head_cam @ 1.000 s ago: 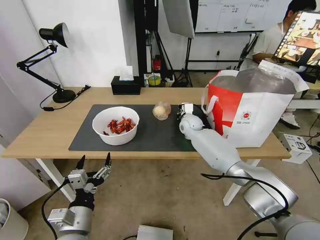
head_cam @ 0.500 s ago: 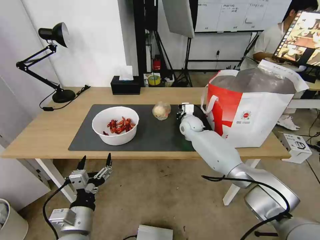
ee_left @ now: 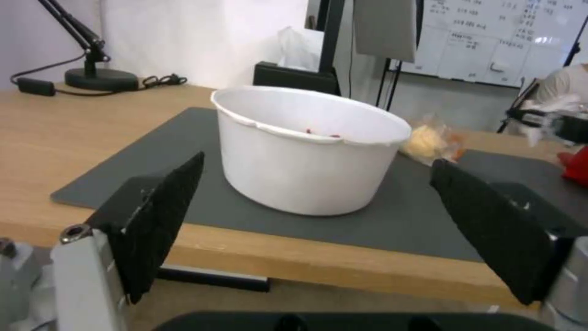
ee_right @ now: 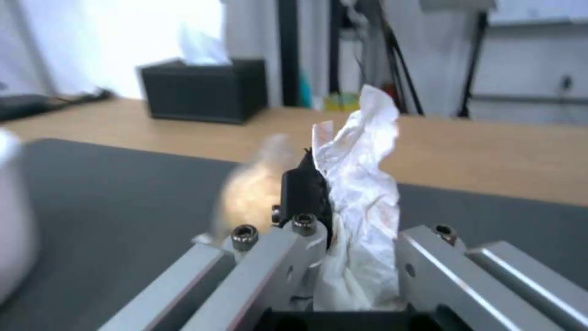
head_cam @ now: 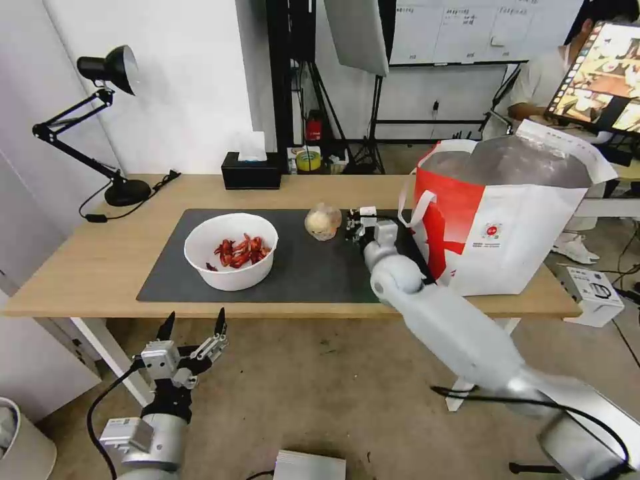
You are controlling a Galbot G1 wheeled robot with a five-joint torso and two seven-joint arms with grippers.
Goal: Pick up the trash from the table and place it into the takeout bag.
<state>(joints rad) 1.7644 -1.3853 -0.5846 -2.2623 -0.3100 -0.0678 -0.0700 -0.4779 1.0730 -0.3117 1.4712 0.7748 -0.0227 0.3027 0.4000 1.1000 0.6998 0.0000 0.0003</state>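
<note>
Right gripper [head_cam: 360,223] clamped, arm stretched forward; left gripper [head_cam: 191,325] (parked low) spread wide.

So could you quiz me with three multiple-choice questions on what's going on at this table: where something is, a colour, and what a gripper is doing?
1. Where does the white bowl stand?
A. On the dark grey mat
B. Inside the takeout bag
C. On the floor

2. What colour is the tissue box at the table's far edge?
A. White
B. Black
C. Red

3. What is the right gripper doing?
A. Hanging open with nothing in it
B. Lifting the bowl
C. Clamped on a crumpled white tissue

Answers:
1. A, the bowl sits on the mat in the head view.
2. B, the box is black with a white tissue on top.
3. C, the right wrist view shows the tissue pinched between the fingers.
</note>
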